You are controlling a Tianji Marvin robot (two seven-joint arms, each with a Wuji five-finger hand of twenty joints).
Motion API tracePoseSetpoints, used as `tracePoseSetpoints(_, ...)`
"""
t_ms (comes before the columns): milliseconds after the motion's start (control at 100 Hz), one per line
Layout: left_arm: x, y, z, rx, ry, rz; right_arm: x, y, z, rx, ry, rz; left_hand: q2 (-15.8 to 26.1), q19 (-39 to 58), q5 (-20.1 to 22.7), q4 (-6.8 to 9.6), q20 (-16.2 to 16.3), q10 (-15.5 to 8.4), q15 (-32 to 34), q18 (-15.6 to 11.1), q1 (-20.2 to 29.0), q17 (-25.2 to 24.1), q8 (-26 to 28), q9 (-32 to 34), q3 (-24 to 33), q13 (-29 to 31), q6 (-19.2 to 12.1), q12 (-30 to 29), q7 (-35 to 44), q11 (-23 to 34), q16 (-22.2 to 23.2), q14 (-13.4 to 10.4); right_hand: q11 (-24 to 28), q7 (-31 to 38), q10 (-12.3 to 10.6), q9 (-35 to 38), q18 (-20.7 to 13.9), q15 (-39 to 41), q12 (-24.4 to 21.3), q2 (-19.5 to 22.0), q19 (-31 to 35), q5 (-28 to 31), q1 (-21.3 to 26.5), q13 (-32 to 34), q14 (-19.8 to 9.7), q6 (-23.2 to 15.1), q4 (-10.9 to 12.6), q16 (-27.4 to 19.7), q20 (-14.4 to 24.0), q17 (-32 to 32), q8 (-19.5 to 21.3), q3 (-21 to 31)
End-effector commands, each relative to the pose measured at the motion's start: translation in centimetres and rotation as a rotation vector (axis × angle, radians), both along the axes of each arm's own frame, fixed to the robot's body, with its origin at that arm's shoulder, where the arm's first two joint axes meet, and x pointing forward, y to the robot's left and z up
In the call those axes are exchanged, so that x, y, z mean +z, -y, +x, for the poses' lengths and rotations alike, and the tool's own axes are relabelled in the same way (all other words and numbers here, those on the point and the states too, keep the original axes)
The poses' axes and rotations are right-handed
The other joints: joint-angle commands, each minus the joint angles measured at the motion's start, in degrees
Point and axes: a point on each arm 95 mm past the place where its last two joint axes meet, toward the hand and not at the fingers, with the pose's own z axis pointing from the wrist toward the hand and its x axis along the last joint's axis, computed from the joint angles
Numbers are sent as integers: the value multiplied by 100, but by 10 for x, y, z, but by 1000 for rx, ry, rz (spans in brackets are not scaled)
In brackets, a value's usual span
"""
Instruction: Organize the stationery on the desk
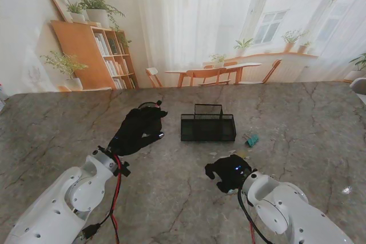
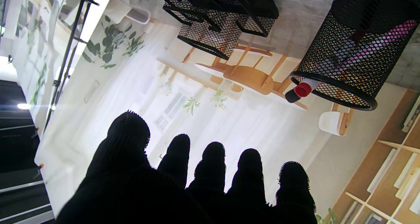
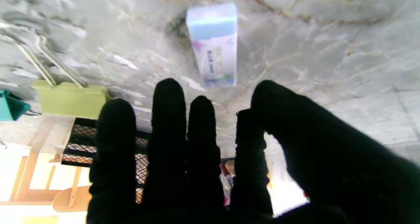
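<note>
Stand view first: the left robot hand is hovering with fingers spread and nothing in it, just beside the left end of the black wire-mesh desk organizer. The right robot hand is hanging low over the grey marble table, nearer to me than the organizer, with a small teal binder clip lying just beyond it to the right.

Left wrist view: the black-gloved fingers are reaching out straight and apart, holding nothing. Ahead of them a round black mesh pen cup is standing with a red-capped marker poking past its rim.

Right wrist view: the fingers are extending, thumb apart, empty, and just ahead of the fingertips a pale blue-and-white rectangular eraser is lying flat. A lime-green binder clip is sitting off to one side. Judging by this, the eraser is the target; lowering squarely and pinching across its narrow sides should be avoiding a slip.
</note>
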Motion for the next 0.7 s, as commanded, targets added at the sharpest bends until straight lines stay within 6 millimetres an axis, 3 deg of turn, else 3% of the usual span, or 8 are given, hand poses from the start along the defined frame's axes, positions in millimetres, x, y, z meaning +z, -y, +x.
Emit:
tracePoseSetpoints(0,-1,3,-1,-8,-3,-9,-4,5,-3,-5,-22,-35,346,56,45,-685,23,26,10,-155,176,-73,68,33,-148,78,-20,60,3,-4,10,-52,-104,-371,179,-292,263,-36,-134,191,-74,-280,-146,-209,167,113,258,125,143,-260,144,-238)
tracePoseSetpoints(210,-1,4,-1,-11,-5,-11,-9,12,-4,-21,-51,-89,343,58,52,-685,14,26,13,-159,175,-70,70,36,-148,87,-20,60,6,-4,12,-63,-760,-1499,471,-487,449,-485,-568,340,-268,-432,-242,-569,520,386,165,43,192,-735,-198,-763)
tracePoseSetpoints(290,-1,4,0,-12,-5,-11,-11,13,-4,-28,-63,-105,339,64,54,-686,13,19,13,-160,173,-70,71,41,-149,90,-21,61,7,-2,12,-61,-944,-1697,456,-342,457,-584,-753,354,-283,-386,-249,-575,574,409,147,19,204,-761,-222,-881)
tracePoseSetpoints(380,-1,5,0,-13,-5,-11,-13,13,-4,-29,-76,-111,341,71,56,-686,12,12,16,-160,175,-67,72,45,-149,98,-25,62,8,-1,14,-68,-1015,-1666,23,223,402,-783,-1003,284,-293,-166,-230,-391,536,400,122,-75,205,-707,-102,-924)
tracePoseSetpoints(450,-1,5,0,-13,-5,-11,-15,13,-4,-18,-76,-120,334,76,55,-687,11,21,15,-159,174,-67,72,43,-151,96,-19,62,7,-2,13,-65,-704,-1278,-334,715,226,-689,-1081,124,-207,109,-176,-30,271,355,95,-80,200,-368,205,-794)
tracePoseSetpoints(520,-1,5,0,-13,-4,-11,-17,13,-4,-8,-75,-129,334,80,56,-685,9,22,17,-159,186,-69,73,47,-145,101,-20,64,8,0,14,-65,-495,-739,-609,1130,44,-502,-1005,-515,-70,355,123,327,-9,241,-378,-109,173,22,543,-492)
tracePoseSetpoints(600,-1,4,-1,-13,-3,-10,-20,12,-4,-2,-80,-138,321,85,55,-687,9,18,19,-161,178,-67,74,45,-153,108,-24,64,8,-1,16,-68,-475,-191,-745,1357,-27,-468,-1094,-952,-65,415,294,490,-164,120,-647,-165,117,123,713,-186)
tracePoseSetpoints(690,0,4,-1,-13,1,-9,-22,13,-5,-3,-101,-149,319,97,61,-685,11,20,22,-156,193,-61,76,49,-145,112,-24,65,11,1,18,-68,-508,68,-711,1283,-15,-508,-1153,-965,-182,291,267,432,-171,98,-694,-194,53,-9,709,-84)
